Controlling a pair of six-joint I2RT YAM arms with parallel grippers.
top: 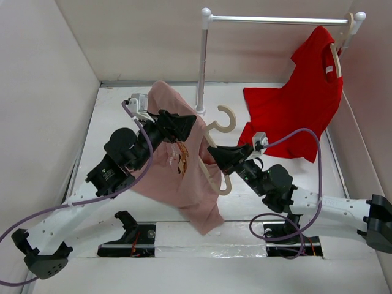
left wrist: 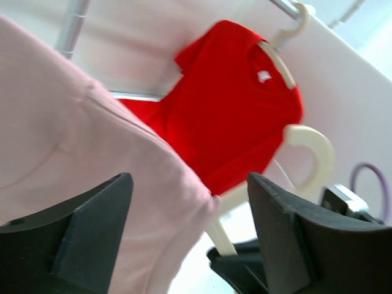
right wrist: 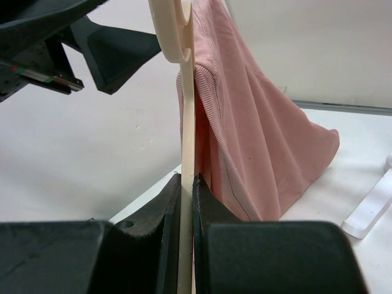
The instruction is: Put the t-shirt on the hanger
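Stiff pale beige hanger (right wrist: 187,122) pinched in right tool (right wrist: 186,187); left tool (left wrist: 188,184) spread beside limp dusty-pink t-shirt (left wrist: 73,135), likely best gripped by collar.

The t-shirt (top: 168,177), dusty pink with short sleeves and a small orange-brown print (top: 182,160) on the chest, hangs raised and crumpled in mid-scene. Its top is bunched high and its lower edge trails toward the near side. The hanger (top: 233,122), pale beige with curved shoulders and a rounded hook, is held tilted just right of it, hook pointing toward the far side. One shoulder curves bare beside the cloth and the other disappears behind it. Edge-on in the right wrist view, the hanger (right wrist: 187,122) stands upright, touching a ribbed edge of the t-shirt (right wrist: 263,141).
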